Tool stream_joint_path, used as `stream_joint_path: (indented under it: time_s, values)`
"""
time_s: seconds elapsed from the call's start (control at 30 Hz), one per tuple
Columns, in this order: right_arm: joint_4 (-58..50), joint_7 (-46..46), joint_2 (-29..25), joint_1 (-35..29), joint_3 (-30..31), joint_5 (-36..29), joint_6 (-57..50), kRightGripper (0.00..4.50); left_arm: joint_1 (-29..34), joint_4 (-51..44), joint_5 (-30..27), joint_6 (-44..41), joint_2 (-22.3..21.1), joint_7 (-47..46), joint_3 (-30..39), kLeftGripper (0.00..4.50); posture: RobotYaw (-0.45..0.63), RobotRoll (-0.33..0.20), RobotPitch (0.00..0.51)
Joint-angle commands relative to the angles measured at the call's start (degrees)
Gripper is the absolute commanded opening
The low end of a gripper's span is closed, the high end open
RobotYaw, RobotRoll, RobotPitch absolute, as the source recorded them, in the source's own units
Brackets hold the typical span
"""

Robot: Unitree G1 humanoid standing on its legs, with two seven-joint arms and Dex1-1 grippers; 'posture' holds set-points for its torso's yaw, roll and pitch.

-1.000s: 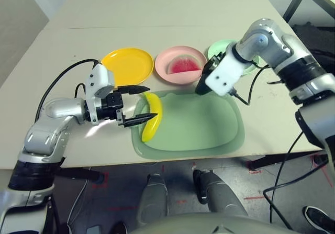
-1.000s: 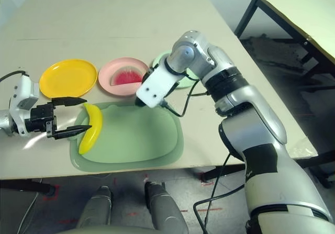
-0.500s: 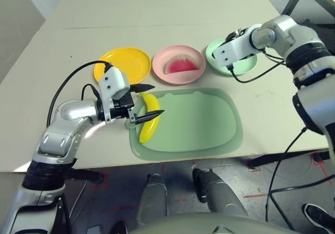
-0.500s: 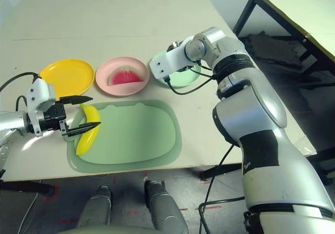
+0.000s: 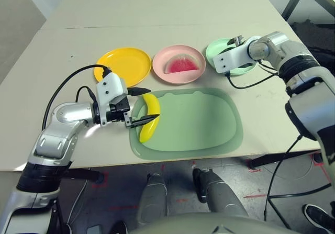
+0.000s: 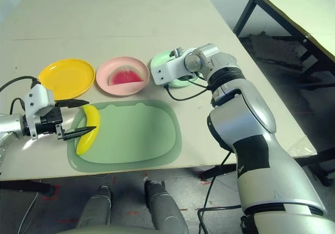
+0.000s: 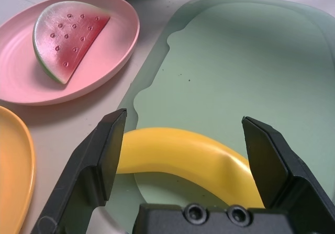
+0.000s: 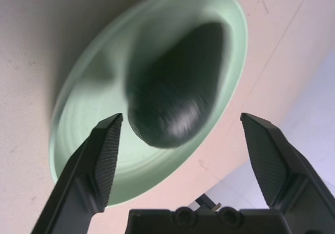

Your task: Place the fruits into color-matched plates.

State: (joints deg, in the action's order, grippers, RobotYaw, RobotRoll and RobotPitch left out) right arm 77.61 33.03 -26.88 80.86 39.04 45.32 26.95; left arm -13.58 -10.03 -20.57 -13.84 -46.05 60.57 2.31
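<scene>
So, compared with a second back, the right gripper (image 8: 180, 140) has been swung off the pale green rounded-rectangle mat (image 5: 199, 121) and over to the round mint green plastic plate (image 8: 78, 140), where its fingers are now spread wide; the dark green pear-shaped toy avocado (image 8: 175, 87) is seen lying loose in that plate. The left gripper (image 7: 183, 140) is kept wide open either side of the curved yellow toy banana (image 7: 183, 158) at the mat's edge, not clamped. The red watermelon wedge with green rind (image 5: 182, 65) is sat in the pink plate (image 5: 162, 73), the yellow plate (image 5: 123, 64) beside it. No readable writing is spotted anywhere.
</scene>
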Motion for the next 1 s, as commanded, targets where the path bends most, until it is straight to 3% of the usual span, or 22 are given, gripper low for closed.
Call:
stream_joint_path:
  time_s: [0.03, 0.23, 0.37, 0.47, 0.6, 0.7, 0.83, 1.0]
  values:
    - [0.1, 1.2, -1.0, 0.2, -1.3, -0.9, 0.3, 4.44, 0.2, -0.6, 0.0, -0.1, -0.5, 0.4, 0.3, 4.5, 0.02, 0.0, 0.179]
    - [-3.0, 12.3, -4.3, 1.8, -7.4, -8.1, 5.4, 4.44, -1.0, 1.4, 0.9, 1.1, -2.5, 1.2, 1.2, 4.5, 0.02, 0.0, 0.183]
    - [-7.5, 22.4, -5.6, 0.4, -15.2, -18.4, 8.1, 4.44, -1.4, 3.8, 0.9, 2.1, -4.5, 2.1, 2.5, 4.5, 0.02, 0.0, 0.186]
    - [-13.4, 31.5, -4.4, -2.8, -24.9, -31.9, -0.4, 4.44, -2.2, 5.8, 0.6, 3.0, -5.8, 3.5, 3.3, 4.5, 0.02, 0.0, 0.188]
    - [-36.3, 44.7, -3.3, -16.4, -33.2, -50.7, -23.9, 4.44, -2.8, 6.6, -0.2, 3.4, -6.6, 4.9, 3.9, 4.5, 0.01, 0.0, 0.197]
    - [-52.4, 44.9, -4.0, -27.1, -36.0, -59.2, -40.8, 4.44, -2.6, 6.6, -0.1, 3.2, -6.9, 5.5, 4.1, 4.5, 0.01, 0.0, 0.197]
    - [-66.4, 47.1, -5.7, -42.0, -36.4, -65.3, -45.4, 4.44, -2.4, 6.3, -1.0, 2.4, -7.1, 6.2, 4.5, 4.5, 0.01, 0.0, 0.198]
    - [-73.6, 47.5, -5.8, -49.7, -35.4, -68.9, -47.3, 4.44, -3.5, 8.0, -0.1, 4.7, -8.5, 8.9, 4.1, 4.5, 0.02, 0.0, 0.2]
